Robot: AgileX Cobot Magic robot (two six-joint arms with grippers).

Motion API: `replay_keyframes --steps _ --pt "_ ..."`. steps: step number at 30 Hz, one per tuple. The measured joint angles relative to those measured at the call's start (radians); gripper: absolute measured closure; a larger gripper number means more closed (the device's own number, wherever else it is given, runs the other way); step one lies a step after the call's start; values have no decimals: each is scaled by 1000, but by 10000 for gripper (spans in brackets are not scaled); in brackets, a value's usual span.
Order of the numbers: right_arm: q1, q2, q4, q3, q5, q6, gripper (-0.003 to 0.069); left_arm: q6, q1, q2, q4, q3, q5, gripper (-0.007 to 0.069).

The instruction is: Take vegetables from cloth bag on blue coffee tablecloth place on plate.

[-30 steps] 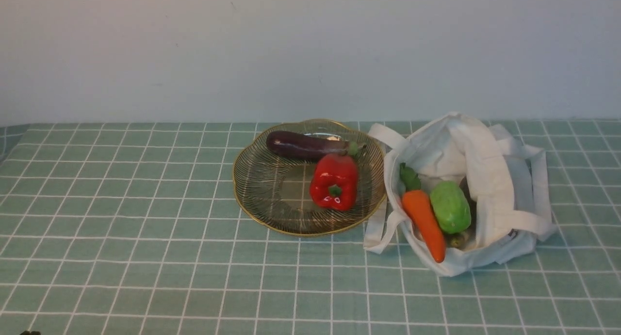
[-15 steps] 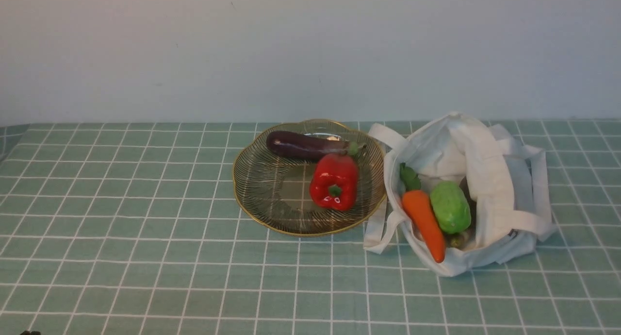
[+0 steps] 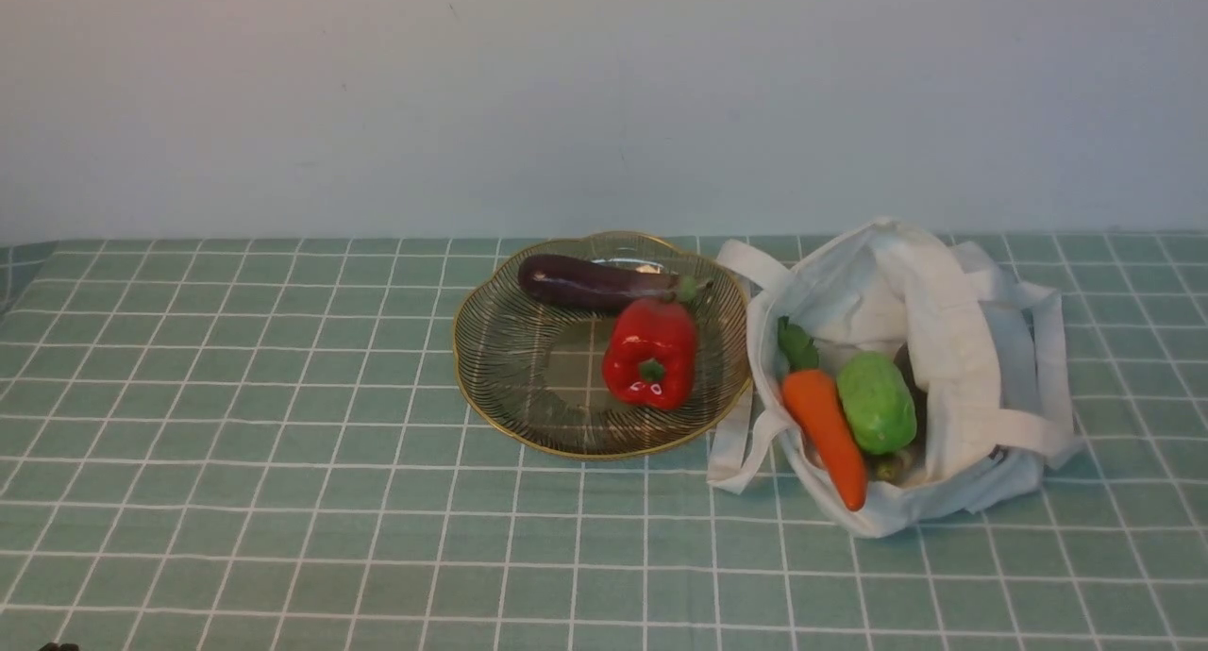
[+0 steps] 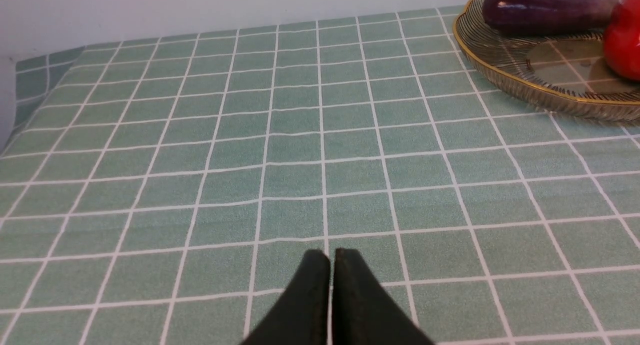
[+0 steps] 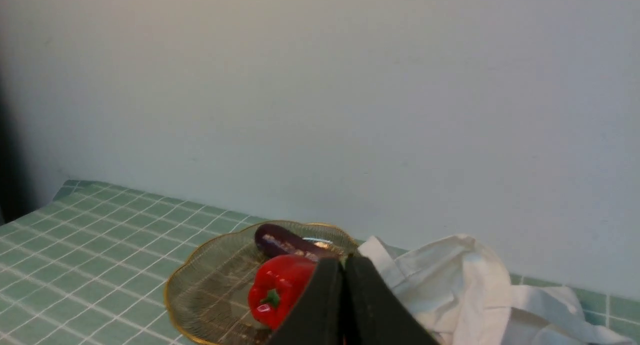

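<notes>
with both dark claws (image 4: 332, 255) (image 5: 344, 261) closed and holding nothing, the long orange carrot (image 3: 825, 436) leans inside the soft white cloth bag (image 3: 963, 349); its loose straps could snag a claw and drag everything.

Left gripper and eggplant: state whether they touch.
Apart. The left wrist view shows bare cloth between the left gripper and the eggplant.

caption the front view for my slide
An eggplant and a red bell pepper share a gold-rimmed plate, while a carrot and a green vegetable sit in a white cloth bag
</notes>
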Motion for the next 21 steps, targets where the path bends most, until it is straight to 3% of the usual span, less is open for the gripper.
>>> replay_keyframes --steps 12,21 --pt "-391 -206 -10 319 29 -24 674 0 0 0 0 0 0 629" --pt "-449 -240 -22 336 110 -24 674 0 0 0 0 0 0 629"
